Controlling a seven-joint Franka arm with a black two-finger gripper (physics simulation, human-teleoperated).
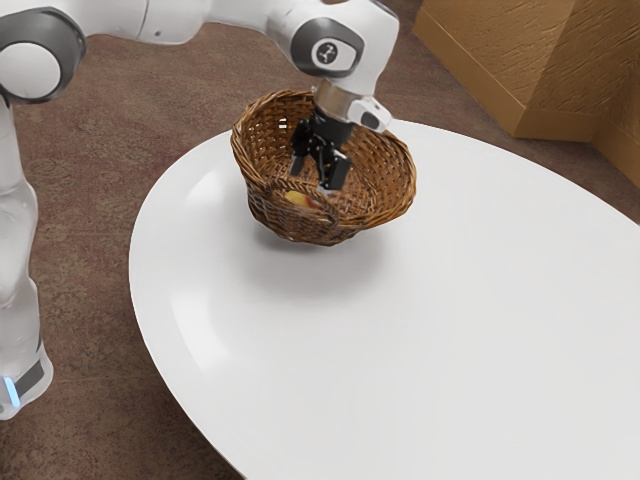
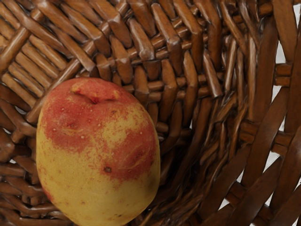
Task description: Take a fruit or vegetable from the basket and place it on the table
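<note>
**Open gripper (image 1: pixel 317 172) in the wicker basket (image 1: pixel 390 205), produce loose below**

The white-and-grey Franka arm (image 1: pixel 345 30) comes in from the exterior view's upper left and bends down over the basket; its black two-finger gripper reaches inside the rim, the two fingers standing well apart, with nothing gripped between them; the red-and-yellow, potato-like piece of produce (image 2: pixel 99 155) lies inside the basket, under the hand and against the woven cane; its skin is red around one creased end and yellow toward the other, with small pits and pale specks; in the exterior view a yellow patch of it shows low in the basket, below the fingers.

The basket stands upright on the white, round-edged table (image 1: pixel 450 330), near its rim; beyond the table are a mottled brown floor (image 1: pixel 90 300) and, at the exterior view's upper right, a wood-coloured block (image 1: pixel 500 60).
</note>
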